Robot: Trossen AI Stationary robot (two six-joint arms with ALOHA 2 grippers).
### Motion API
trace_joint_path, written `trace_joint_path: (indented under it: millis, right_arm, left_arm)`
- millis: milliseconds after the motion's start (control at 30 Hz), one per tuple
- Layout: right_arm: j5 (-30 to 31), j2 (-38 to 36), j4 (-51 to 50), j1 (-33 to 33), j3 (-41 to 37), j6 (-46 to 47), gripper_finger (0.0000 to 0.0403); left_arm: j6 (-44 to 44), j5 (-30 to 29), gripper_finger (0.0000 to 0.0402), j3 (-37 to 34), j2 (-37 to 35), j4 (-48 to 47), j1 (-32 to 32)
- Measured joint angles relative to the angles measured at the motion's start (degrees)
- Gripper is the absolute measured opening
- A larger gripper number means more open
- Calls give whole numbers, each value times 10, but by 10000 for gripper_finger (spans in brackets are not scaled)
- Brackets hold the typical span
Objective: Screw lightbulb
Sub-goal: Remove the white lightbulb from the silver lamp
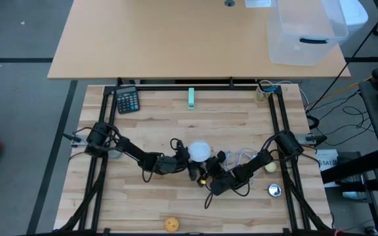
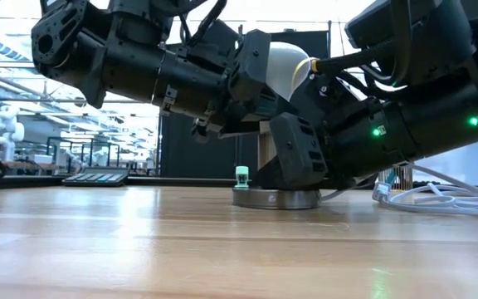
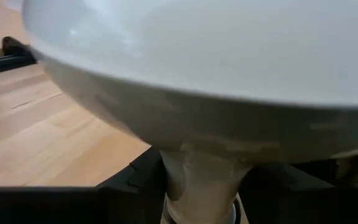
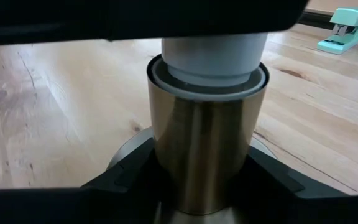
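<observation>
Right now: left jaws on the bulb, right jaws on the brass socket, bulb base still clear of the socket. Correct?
Not quite. The right wrist view shows the lightbulb base already seated in the brass socket. The rest holds: left gripper on the bulb, right gripper on the socket.

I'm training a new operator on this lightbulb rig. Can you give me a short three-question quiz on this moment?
1. True or false: the lightbulb lies loose on the table, away from both arms.
2. Which gripper holds the brass socket? A) left gripper B) right gripper C) neither
3. Fill in: the mint-green thing near the table's far edge is a ____.

Key
1. False: its narrow base sits in the top of the socket, with the left gripper around the bulb.
2. B: the right gripper has its fingers on either side of the socket.
3. stapler.
</observation>
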Motion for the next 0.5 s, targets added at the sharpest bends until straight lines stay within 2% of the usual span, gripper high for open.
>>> trace_joint_path:
  millis: [333, 500]
  right_arm:
    - [-2, 0, 6, 2, 0, -14, 183]
    - [-3, 0, 7, 5, 0, -23, 183]
  left_arm:
    - [15, 21, 267, 2, -3, 3, -3]
    - [39, 22, 276, 2, -25, -9, -6]
